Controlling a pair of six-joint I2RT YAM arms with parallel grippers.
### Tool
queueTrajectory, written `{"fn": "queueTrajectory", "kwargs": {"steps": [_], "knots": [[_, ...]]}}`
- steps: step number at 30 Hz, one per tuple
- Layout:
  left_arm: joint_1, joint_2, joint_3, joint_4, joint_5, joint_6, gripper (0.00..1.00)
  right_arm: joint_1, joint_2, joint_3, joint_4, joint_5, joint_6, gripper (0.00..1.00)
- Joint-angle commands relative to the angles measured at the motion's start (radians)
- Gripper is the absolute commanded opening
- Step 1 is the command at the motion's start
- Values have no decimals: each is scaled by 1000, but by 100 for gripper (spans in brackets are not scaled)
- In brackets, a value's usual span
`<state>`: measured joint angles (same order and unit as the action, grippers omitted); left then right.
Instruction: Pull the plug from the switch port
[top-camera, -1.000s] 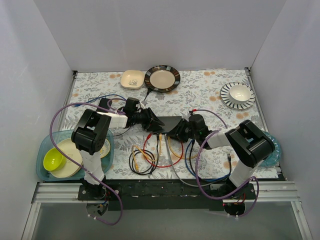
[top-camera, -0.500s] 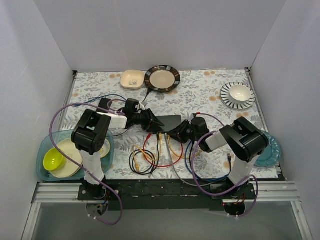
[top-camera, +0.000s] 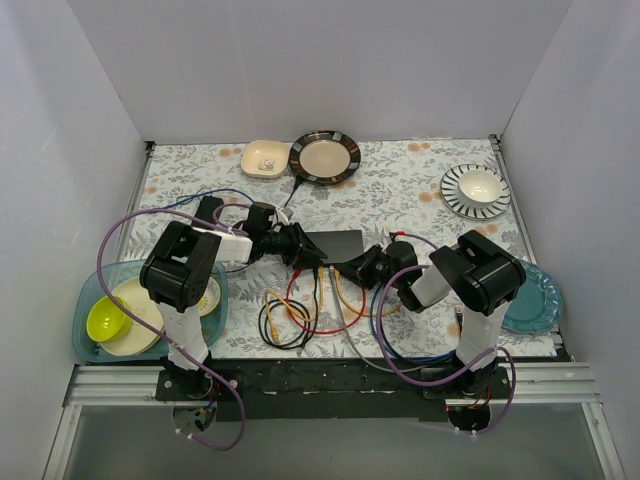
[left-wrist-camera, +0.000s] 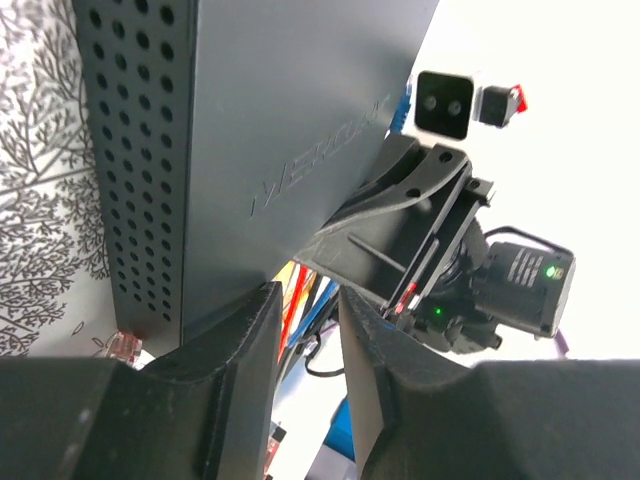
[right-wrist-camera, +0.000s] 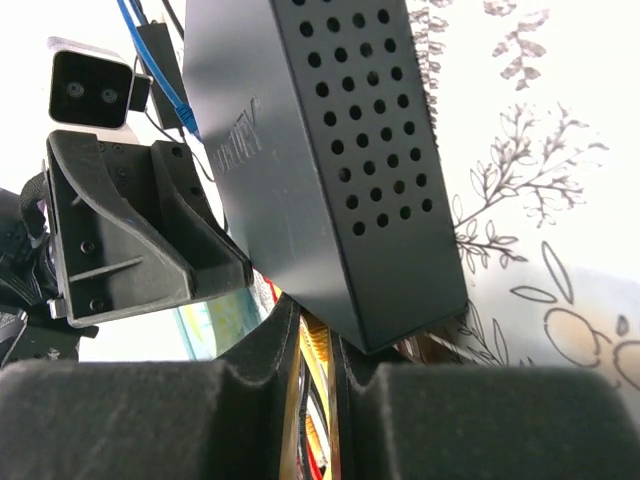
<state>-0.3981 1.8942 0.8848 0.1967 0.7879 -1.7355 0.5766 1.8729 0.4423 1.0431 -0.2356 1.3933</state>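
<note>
The switch (top-camera: 337, 244) is a flat dark grey box in the middle of the table, with red, yellow, black and blue cables running from its near edge. My left gripper (top-camera: 303, 247) is at its left end. In the left wrist view the switch (left-wrist-camera: 250, 130) fills the upper left, and the left gripper (left-wrist-camera: 310, 330) has its jaws a little apart with nothing between them. My right gripper (top-camera: 357, 266) is at the near right corner. In the right wrist view the right gripper (right-wrist-camera: 316, 350) is shut on the yellow plug (right-wrist-camera: 320, 345) right under the switch (right-wrist-camera: 330, 150).
Loose cable loops (top-camera: 290, 315) lie in front of the switch. A teal tray (top-camera: 88, 345) with a yellow-green bowl (top-camera: 105, 320) stands at the left. A beige dish (top-camera: 265, 158), a dark-rimmed plate (top-camera: 324, 157) and a striped plate (top-camera: 476, 190) stand at the back, and a blue plate (top-camera: 535, 305) at the right.
My right arm's elbow has swung left and the right gripper has closed in on the switch's near edge. The left gripper has drawn back slightly to the left.
</note>
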Motion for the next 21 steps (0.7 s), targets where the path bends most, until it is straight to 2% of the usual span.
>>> {"fn": "queueTrajectory", "kwargs": {"steps": [1, 3, 9, 21], "knots": [[-8, -6, -32, 30, 46, 4, 29, -4, 2, 36, -136, -30, -138, 1], [-21, 3, -24, 37, 63, 2, 29, -4, -14, 59, -236, -53, -201, 1], [-33, 48, -10, 52, 53, -29, 28, -1, -29, 87, -371, -102, -324, 1], [-33, 86, 22, 33, -16, -68, 28, -1, -84, 38, -457, -168, -438, 1]]}}
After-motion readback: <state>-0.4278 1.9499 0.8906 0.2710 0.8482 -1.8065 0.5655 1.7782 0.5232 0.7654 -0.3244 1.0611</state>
